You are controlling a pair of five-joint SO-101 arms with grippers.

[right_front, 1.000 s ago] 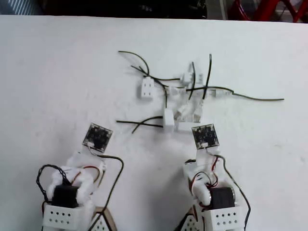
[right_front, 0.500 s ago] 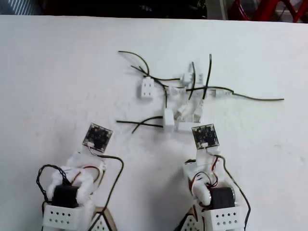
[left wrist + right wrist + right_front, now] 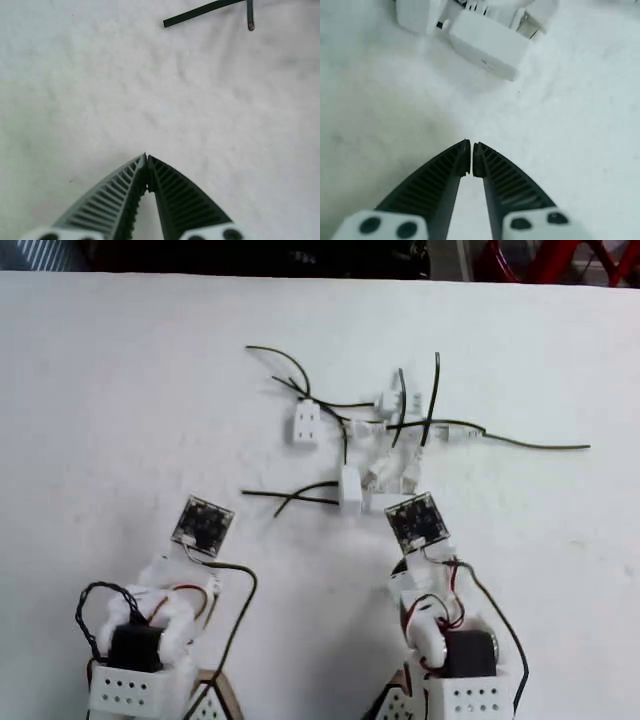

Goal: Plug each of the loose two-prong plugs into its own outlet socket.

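Observation:
A tangle of white plugs and outlet blocks with black cords lies mid-table. An outlet socket (image 3: 307,422) faces up at its left side, a white block (image 3: 349,485) sits nearer the arms, and two-prong plugs (image 3: 380,472) lie between them. My right gripper (image 3: 470,146) is shut and empty, low over the table just short of a white outlet block (image 3: 487,45); a plug with metal prongs (image 3: 531,21) lies beyond it. My left gripper (image 3: 147,159) is shut and empty over bare table, well short of a black cord end (image 3: 205,11).
Black cords (image 3: 530,444) trail out to the right and left (image 3: 285,497) of the tangle. The white table (image 3: 120,390) is bare around the cluster. Both arm bases stand at the near edge.
The right arm has swung slightly to the left and forward toward the cluster. The left arm and the plugs have not moved.

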